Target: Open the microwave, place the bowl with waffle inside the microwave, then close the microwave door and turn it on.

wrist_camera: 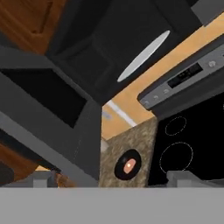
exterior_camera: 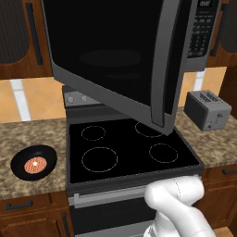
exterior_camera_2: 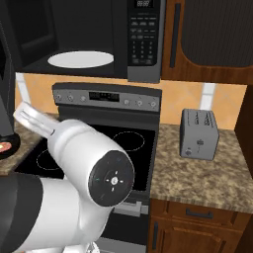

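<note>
I've got the door (exterior_camera: 115,69) swung open across the top of the left base view, my hand (wrist_camera: 109,183) spread wide and empty, and the bowl (exterior_camera: 34,162) with its waffle (exterior_camera: 35,164) sitting lower left on the worktop (exterior_camera: 28,134), so loading, closing and starting remain.

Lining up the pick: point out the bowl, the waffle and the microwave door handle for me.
bowl (exterior_camera: 18,163): left base view, black rim left of the disc.
waffle (exterior_camera: 35,164): left base view, middle of the orange-pink disc.
microwave door handle (exterior_camera: 170,69): left base view, midway along the grey bar.
</note>
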Motion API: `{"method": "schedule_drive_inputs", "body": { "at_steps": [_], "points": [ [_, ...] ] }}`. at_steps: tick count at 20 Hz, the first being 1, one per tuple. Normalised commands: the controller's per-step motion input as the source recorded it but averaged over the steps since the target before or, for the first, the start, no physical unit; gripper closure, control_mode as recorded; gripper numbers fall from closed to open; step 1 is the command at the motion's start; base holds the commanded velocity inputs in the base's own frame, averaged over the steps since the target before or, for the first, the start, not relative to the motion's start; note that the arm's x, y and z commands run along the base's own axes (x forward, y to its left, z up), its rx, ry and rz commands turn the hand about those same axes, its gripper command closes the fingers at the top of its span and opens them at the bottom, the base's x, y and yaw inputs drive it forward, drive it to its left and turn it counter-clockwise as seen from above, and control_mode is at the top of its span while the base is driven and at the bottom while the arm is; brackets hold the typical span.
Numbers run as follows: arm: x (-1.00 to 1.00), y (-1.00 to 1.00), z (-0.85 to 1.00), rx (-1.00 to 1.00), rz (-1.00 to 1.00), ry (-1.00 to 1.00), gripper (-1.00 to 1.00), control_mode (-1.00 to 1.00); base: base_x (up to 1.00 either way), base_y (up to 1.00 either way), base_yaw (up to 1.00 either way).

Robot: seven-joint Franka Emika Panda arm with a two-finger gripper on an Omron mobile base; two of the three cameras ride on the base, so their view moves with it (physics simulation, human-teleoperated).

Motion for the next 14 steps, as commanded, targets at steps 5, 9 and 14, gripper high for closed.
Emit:
{"method": "schedule_drive_inputs", "body": {
  "at_steps": [5,9,14],
  "points": [
    [0.68,0.26,-0.09,0.24,-0.1,0.5,-1.0,-1.0,0.0,0.0,0.0],
    [0.88,0.48,-0.16,0.22,0.0,0.51,-1.0,-1.0,0.0,0.0,0.0],
    [0.9,0.32,-0.26,0.22,0.06,0.11,-1.0,-1.0,0.0,0.0,0.0]
  ]
}}
